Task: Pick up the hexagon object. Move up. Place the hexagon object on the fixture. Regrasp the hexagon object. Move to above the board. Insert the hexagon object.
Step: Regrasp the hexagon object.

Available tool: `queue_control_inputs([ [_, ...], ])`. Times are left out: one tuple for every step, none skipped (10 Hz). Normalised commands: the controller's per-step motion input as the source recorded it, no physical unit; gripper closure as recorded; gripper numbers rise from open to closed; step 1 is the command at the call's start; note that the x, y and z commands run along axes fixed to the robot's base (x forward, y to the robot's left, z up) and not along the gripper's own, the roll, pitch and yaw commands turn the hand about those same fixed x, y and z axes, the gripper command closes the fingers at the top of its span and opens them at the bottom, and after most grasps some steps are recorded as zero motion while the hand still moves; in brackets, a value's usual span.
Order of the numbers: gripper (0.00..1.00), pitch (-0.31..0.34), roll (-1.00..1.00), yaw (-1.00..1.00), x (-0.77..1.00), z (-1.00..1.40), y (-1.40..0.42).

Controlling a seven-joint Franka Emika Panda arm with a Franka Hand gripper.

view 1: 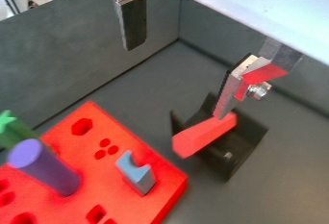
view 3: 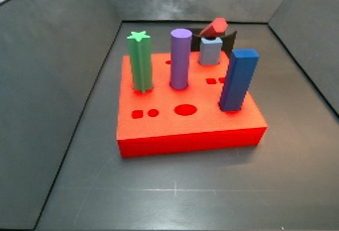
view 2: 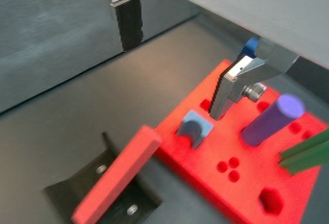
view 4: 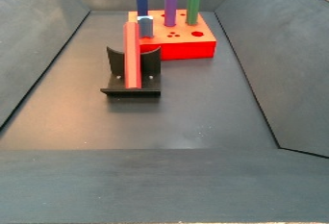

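While the hexagon object (view 4: 130, 55) leans against the fixture (view 4: 133, 82), I read the placing step as done and the regrasp as next. In a side view the red prism stands nearly upright on the fixture, its long axis running steeply up from the base plate, with the board (view 4: 180, 41) just behind it. In a wrist view it (view 1: 203, 136) slants across the fixture (view 1: 234, 147), one end high by the board (view 1: 90, 165), the rest sloping down past the upright of the bracket.

The gripper (view 1: 193, 50) hangs released above, its fingers (view 1: 133, 21) spread wide with nothing between them; both wrist views show only air and floor in the gap. The peg lies below the gripper and offset toward the second finger, not centred between the pads. I think the fingers' closing line runs roughly across the peg's long axis, though the wrist angle is too skewed for me to be sure.

For the regrasp I would descend and centre over the upper part of the prism, clear of the fixture's upright.
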Motion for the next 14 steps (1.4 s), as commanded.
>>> queue_control_inputs([
  [0.00,0.000,1.00,0.00,0.00,0.01,-0.02],
  [0.00,0.002,1.00,0.00,0.00,0.01,-0.02],
  [0.00,0.009,1.00,0.00,0.00,0.01,-0.02],
  [0.00,0.016,1.00,0.01,0.01,0.01,-0.02],
  [0.00,0.025,1.00,0.01,0.02,0.00,-0.02],
  [0.00,0.036,1.00,0.01,0.03,0.00,-0.03],
  [0.00,0.052,1.00,0.02,0.05,0.00,-0.03],
  [0.00,0.068,1.00,0.02,0.06,0.00,-0.03],
  [0.00,0.095,1.00,0.03,0.07,0.00,-0.04],
  [0.00,0.111,1.00,0.04,0.08,0.00,-0.04],
  [0.00,0.150,1.00,0.06,0.09,-0.01,-0.04],
  [0.00,0.180,1.00,0.09,0.10,-0.01,-0.04],
  [0.00,0.215,1.00,0.13,0.10,0.00,-0.05],
  [0.00,0.204,0.76,0.16,0.11,-0.01,-0.05],
])
